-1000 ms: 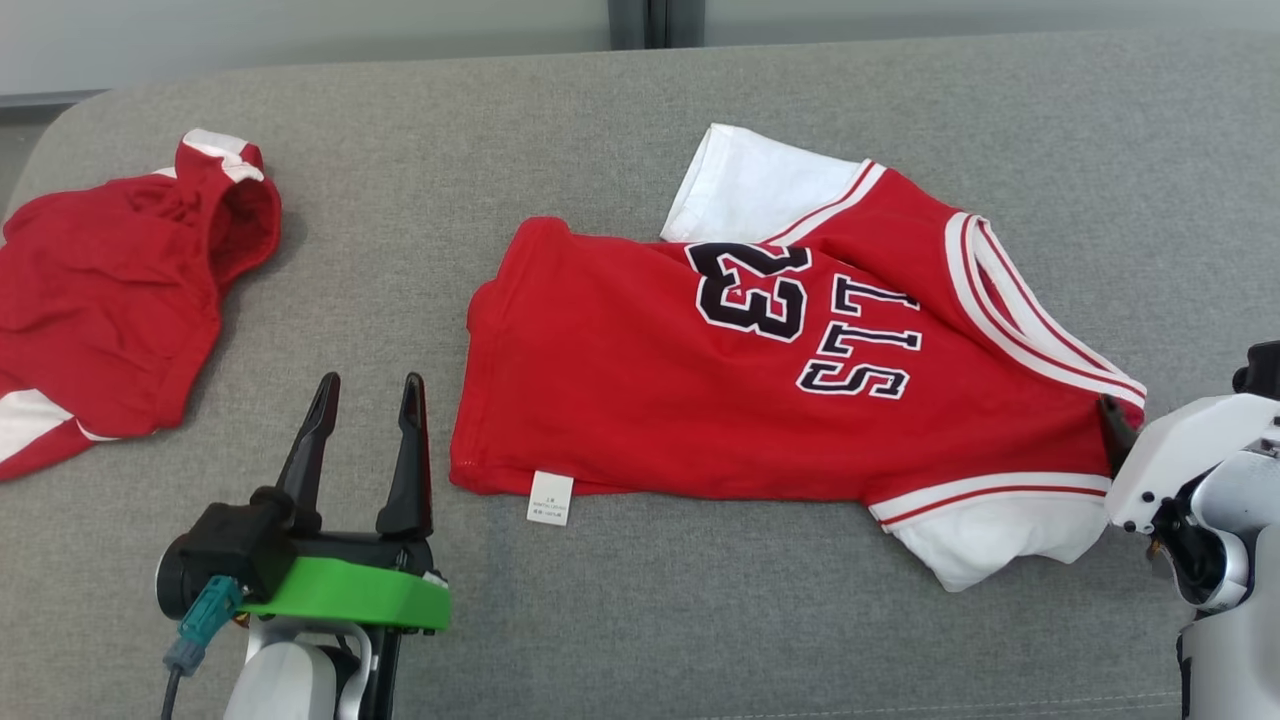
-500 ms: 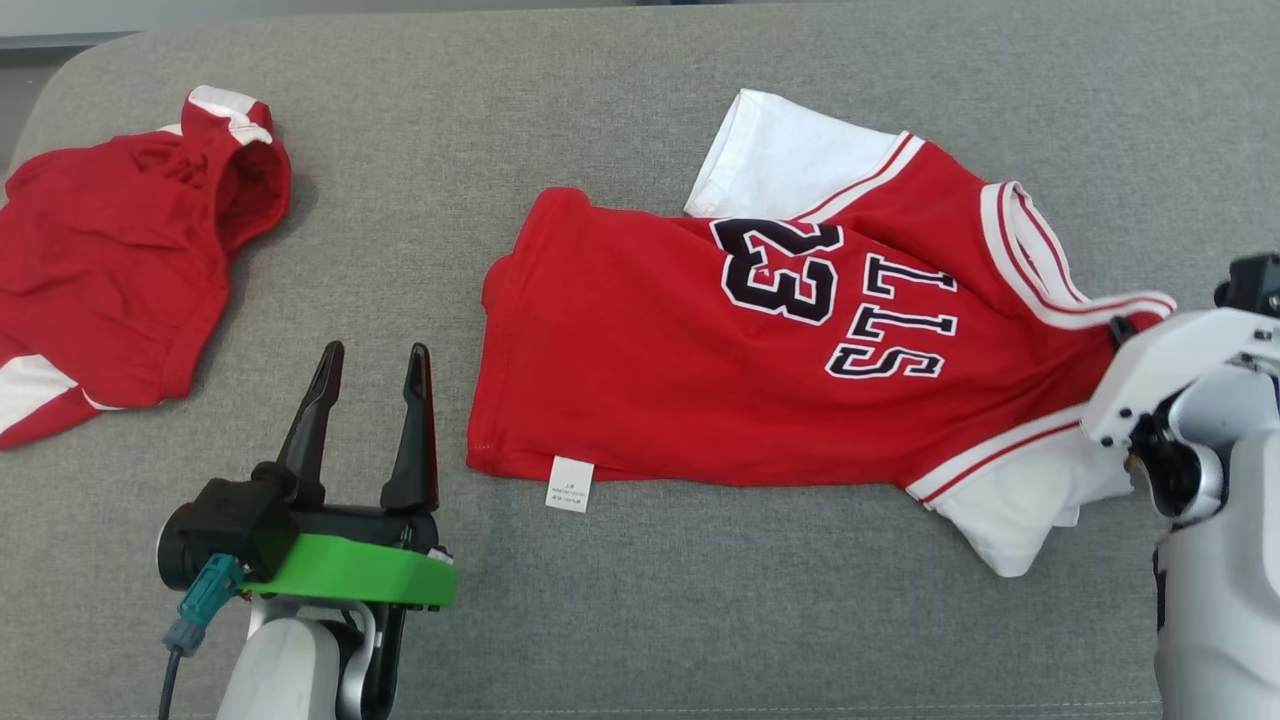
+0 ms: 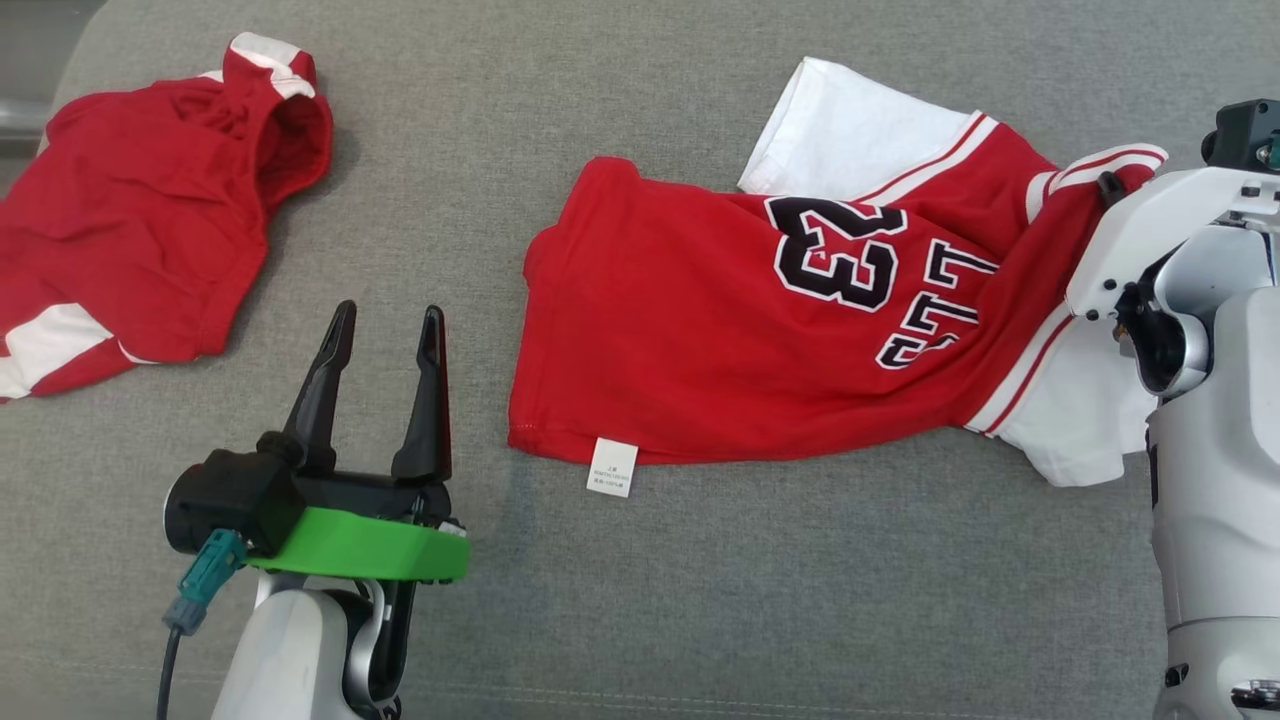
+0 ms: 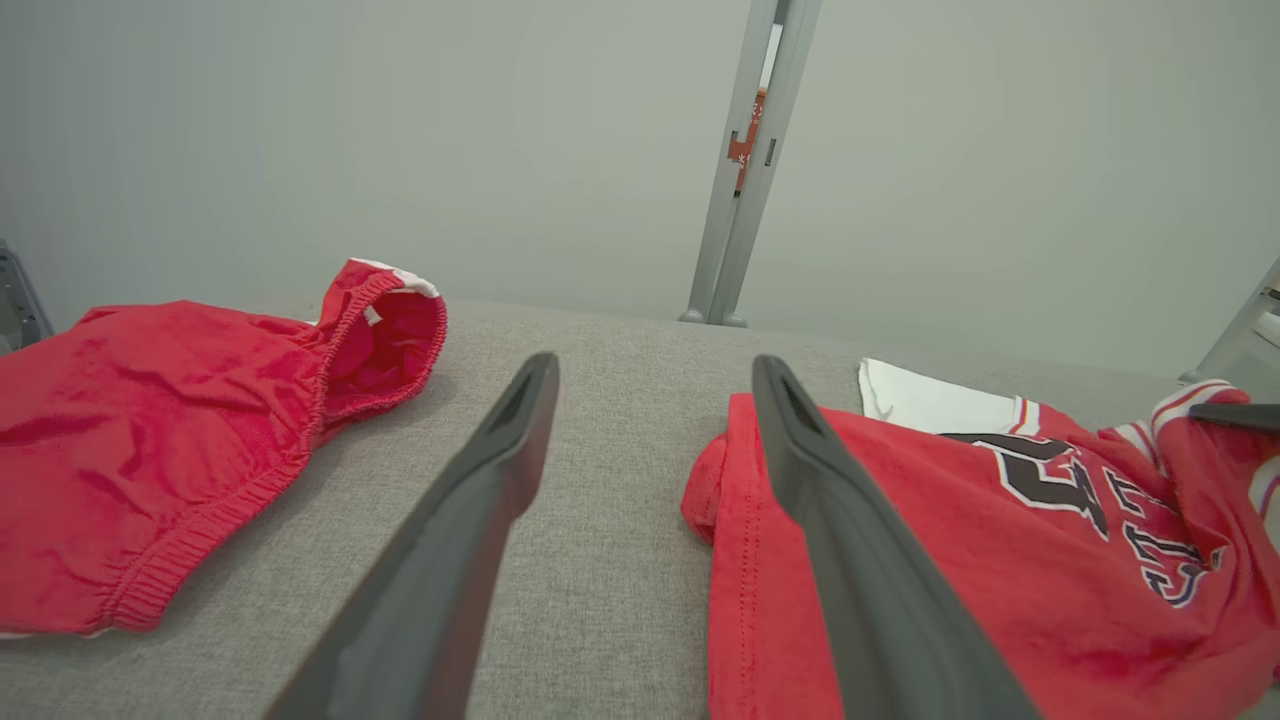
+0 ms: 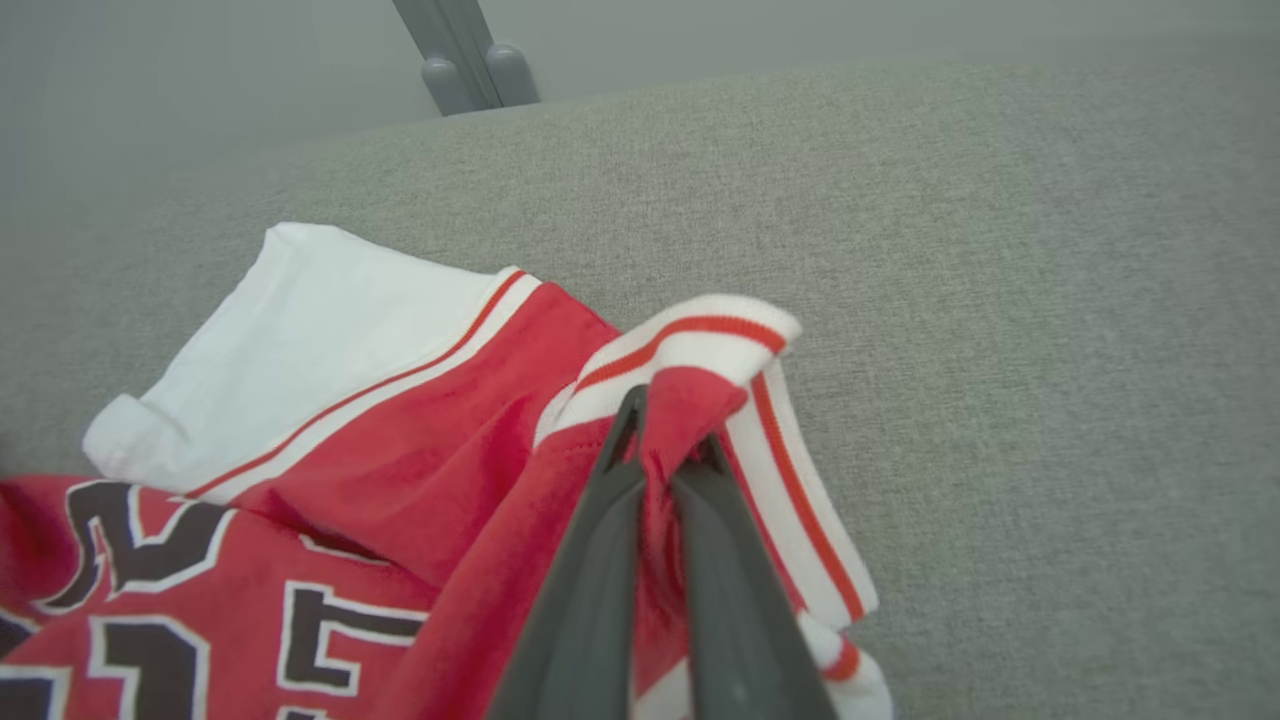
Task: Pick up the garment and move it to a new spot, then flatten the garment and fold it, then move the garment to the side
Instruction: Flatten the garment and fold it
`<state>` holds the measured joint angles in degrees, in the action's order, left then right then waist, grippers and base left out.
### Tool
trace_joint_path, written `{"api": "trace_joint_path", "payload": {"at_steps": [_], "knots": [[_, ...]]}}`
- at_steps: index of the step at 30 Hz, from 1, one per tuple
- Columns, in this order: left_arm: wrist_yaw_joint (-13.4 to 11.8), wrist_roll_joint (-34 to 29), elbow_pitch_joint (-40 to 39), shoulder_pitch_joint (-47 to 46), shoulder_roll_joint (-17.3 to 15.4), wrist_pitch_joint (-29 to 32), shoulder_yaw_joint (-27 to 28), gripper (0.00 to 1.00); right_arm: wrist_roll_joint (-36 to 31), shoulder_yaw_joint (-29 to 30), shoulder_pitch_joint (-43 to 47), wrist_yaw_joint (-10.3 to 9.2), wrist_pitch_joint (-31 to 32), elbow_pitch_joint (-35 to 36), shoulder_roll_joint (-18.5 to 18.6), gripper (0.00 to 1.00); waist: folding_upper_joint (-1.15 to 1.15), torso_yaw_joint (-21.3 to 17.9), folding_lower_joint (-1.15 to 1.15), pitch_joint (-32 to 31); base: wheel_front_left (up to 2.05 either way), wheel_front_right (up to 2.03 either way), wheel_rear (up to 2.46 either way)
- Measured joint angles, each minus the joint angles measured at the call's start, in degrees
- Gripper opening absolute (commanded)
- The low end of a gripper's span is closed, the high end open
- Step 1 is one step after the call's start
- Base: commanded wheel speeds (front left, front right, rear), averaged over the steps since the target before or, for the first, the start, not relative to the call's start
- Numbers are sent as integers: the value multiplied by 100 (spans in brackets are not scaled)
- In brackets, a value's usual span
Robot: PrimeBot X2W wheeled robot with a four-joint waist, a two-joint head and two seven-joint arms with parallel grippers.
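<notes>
Since 1 second ago the right hand has closed on the collar of the jersey, which was lying flat then. The striped band is now bunching over the fingertips and standing clear of the grey surface. The head camera has also shifted, so the scene's overall drift is not being logged as movement.

The 2 right fingers are pinching red fabric just under the collar band, with almost no gap between them. The lettering beside the 23 is creasing toward the grip. The body of the jersey is lying on the surface right of centre, hem toward the left and care label at its near left corner, 1 white sleeve spreading at the far edge. The near sleeve is probably still resting on the surface, but the right forearm is partly covering it.

The left hand is hovering with its fingers spread wide and holding nothing, between the jersey's hem and a second red garment at far left.
</notes>
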<state>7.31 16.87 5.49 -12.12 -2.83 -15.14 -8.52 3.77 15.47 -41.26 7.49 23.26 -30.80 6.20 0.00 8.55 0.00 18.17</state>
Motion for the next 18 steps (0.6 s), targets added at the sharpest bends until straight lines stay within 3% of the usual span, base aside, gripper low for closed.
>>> {"api": "trace_joint_path", "payload": {"at_steps": [8,16,18], "knots": [[0,-22,65,53,0,0,81,100,-266,-218,143,-1,-1366,-35,207,100,0,72,0,-168,0,0,0],[0,-86,276,405,2,0,416,100,-495,-1050,1638,2,-3356,1078,-15,100,0,-131,0,-622,0,0,0],[0,-103,352,486,1,0,511,100,-437,-1235,1987,2,-3598,1266,-44,100,0,-206,0,-731,0,0,0]]}}
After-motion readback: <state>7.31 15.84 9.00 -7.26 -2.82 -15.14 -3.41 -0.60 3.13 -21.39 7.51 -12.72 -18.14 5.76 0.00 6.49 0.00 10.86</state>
